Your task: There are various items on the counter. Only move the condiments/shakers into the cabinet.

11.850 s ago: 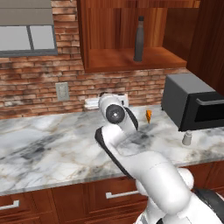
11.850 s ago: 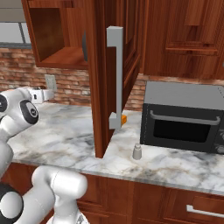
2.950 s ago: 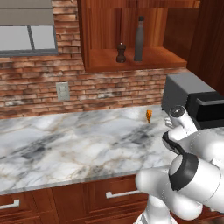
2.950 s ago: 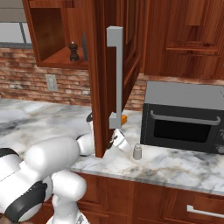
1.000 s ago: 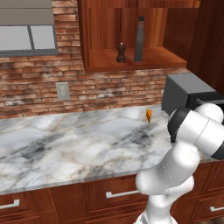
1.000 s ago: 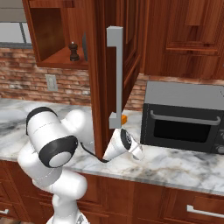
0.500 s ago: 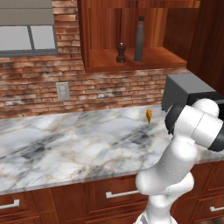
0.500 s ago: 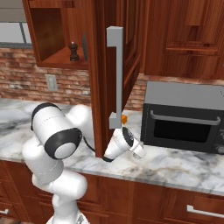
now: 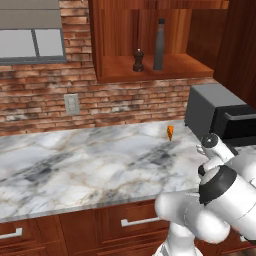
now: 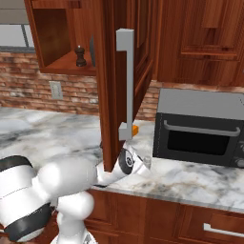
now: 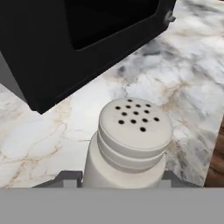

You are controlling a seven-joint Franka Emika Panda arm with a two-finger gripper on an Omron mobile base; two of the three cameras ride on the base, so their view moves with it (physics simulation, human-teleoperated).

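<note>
- Shaker (image 11: 131, 144), pale grey, perforated cap, upright on the counter (image 11: 192, 83); sits dead centre in the hand view, between the fingertips (image 11: 65, 178) at 6 o'clock.
- Gripper (image 11: 118, 180) around the shaker's lower body; tips just beside its sides. Whether the jaws are pinching it or short of contact, I cannot tell.
- Microwave (image 11: 65, 39) at 11 o'clock of the shaker, near it.
- Right base view: gripper (image 10: 143, 164) low over the counter (image 10: 190, 178), before the microwave (image 10: 200, 126), beside the open cabinet door (image 10: 116, 81).
- Cabinet (image 9: 150, 70) shelf holds pepper mill (image 9: 138, 60) and bottle (image 9: 159, 44), mill at 9 o'clock of bottle.
- Orange wedge (image 9: 170, 131) on counter (image 9: 80, 165), at 9 o'clock of microwave (image 9: 215, 112).
</note>
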